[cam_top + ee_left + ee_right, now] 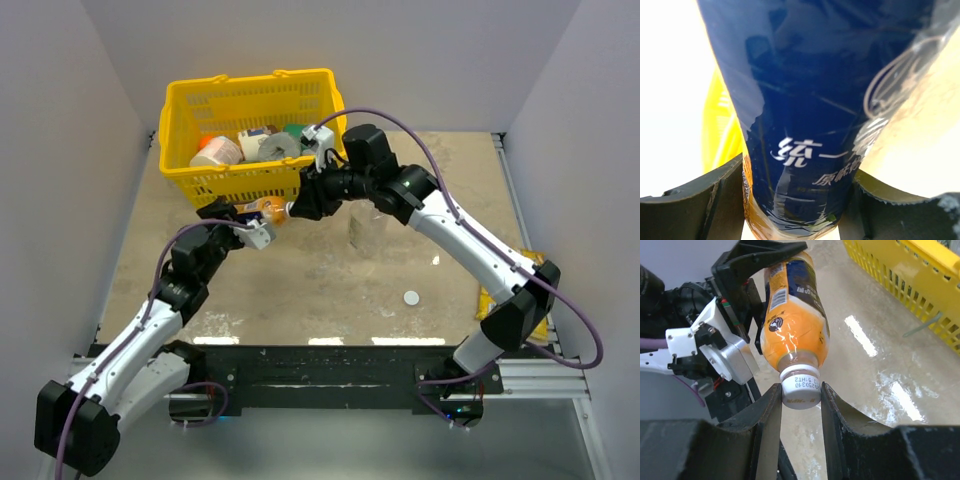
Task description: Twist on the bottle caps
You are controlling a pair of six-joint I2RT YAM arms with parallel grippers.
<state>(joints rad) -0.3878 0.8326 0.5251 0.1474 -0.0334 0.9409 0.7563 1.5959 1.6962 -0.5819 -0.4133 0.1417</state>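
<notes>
In the air before the basket [180, 100], my left gripper [252, 228] is clamped round the orange bottle [795, 325], held nearly level. My right gripper [801, 390] pinches the cap [800, 382] on its neck. It looks seated, but I can't judge how tight. Left to do: the clear bottle [367, 230], standing apparently uncapped on the table [300, 290], second cap [411, 297] lying near it

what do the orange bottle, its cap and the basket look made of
Orange bottle: likely thin clear plastic, glossy, orange liquid showing through, shiny dark film label. Cap: white plastic, fairly matte, code printed on its side. Basket: yellow moulded plastic, slotted walls.
</notes>
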